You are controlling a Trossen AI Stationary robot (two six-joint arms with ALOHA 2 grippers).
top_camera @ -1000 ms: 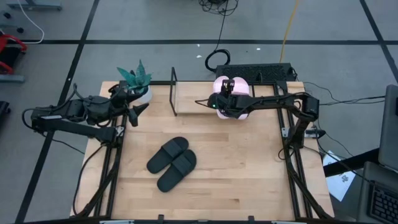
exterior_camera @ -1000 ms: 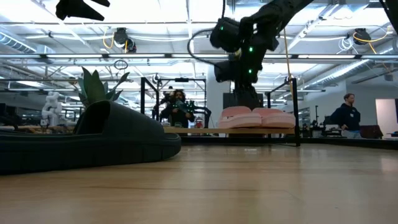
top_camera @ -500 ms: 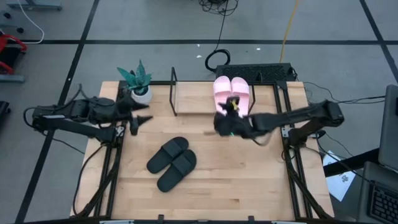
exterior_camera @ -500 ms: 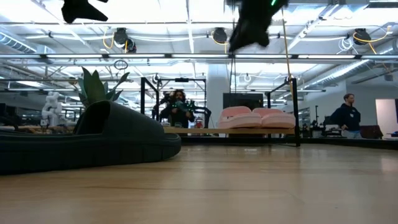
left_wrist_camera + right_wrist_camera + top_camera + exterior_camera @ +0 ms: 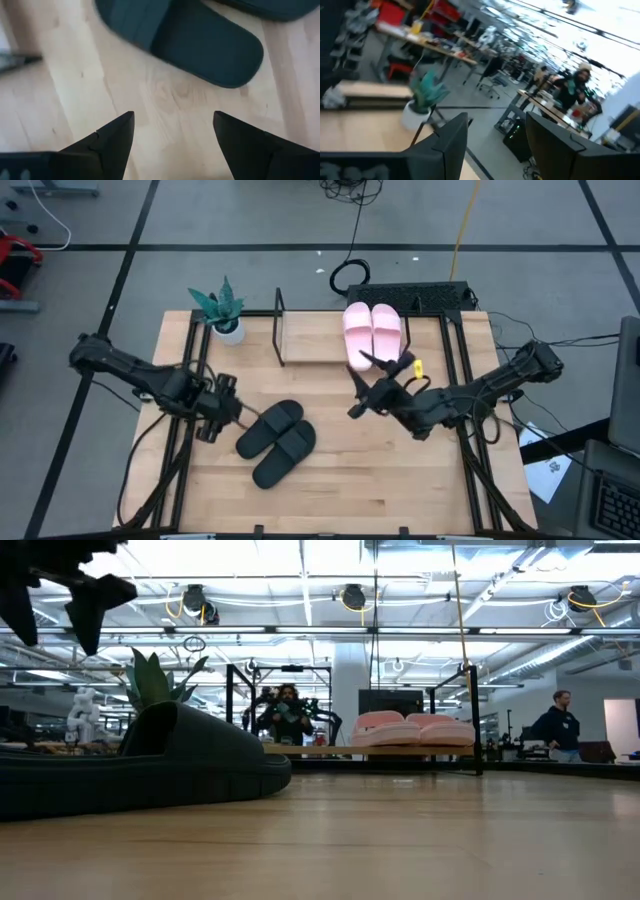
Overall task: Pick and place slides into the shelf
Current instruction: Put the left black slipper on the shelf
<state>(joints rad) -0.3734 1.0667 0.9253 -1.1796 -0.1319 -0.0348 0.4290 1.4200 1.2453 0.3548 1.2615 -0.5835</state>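
My right gripper (image 5: 360,385) has pulled off the wire-framed wooden shelf (image 5: 310,340), fingers spread and empty, leaving the light pink slides (image 5: 372,330) there, while my open left gripper (image 5: 222,412) swings toward the matte black slides (image 5: 277,440).

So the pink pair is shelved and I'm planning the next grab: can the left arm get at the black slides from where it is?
Probably yes. The left hand is open, just beside the black slides, with only bare table between them.
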